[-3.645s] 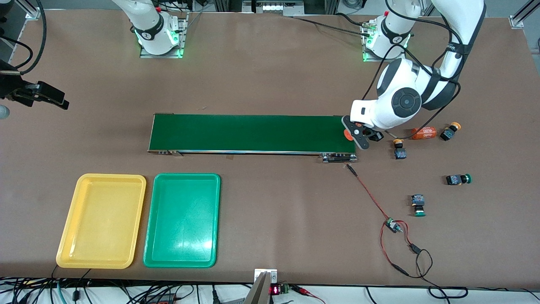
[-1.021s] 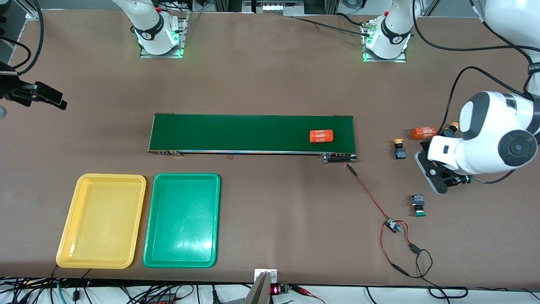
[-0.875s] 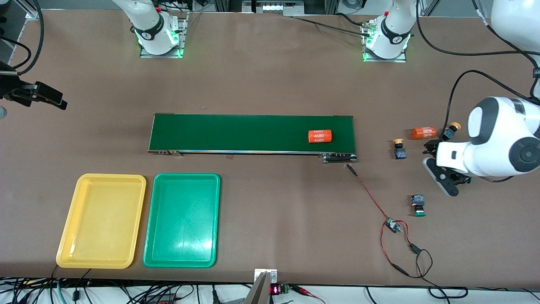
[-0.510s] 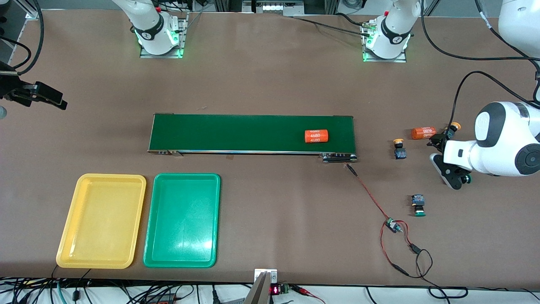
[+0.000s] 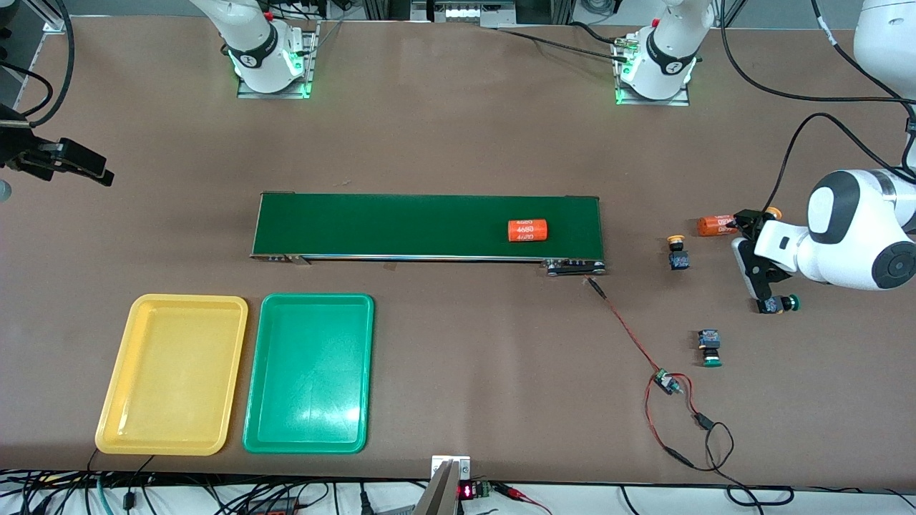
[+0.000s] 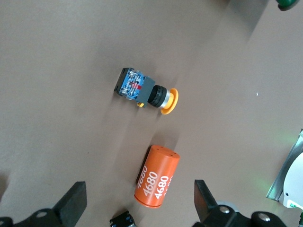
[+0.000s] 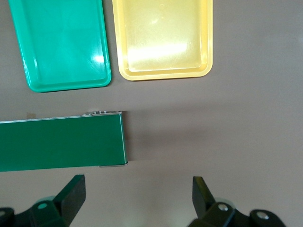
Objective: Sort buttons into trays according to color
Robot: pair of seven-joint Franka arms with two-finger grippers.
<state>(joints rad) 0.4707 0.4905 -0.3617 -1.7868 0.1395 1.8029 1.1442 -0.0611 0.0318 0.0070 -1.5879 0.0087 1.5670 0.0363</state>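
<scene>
Left gripper point(image 6: 137, 208), jaws wide and empty, hovers over an orange cylinder point(image 6: 157, 183); yellow button point(image 6: 144, 91) at its 12 o'clock, apparently the target. Advance, centre on its body. Right gripper point(image 7: 135, 201) waits, wide.

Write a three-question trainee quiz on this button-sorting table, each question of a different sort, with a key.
1. True or false: an orange cylinder with white print lies on the long dark-green conveyor belt.
2. How many black push-button switches with green caps sit in the shallow green plastic tray?
A) none B) one C) two
3. Fill in: the left gripper, fingers open, hangs over a second orange cylinder beside a ____-capped push-button switch.

Key: 1 true; 2 A, since both green-capped switches lie at the left arm's end; 3 yellow-orange.
</scene>
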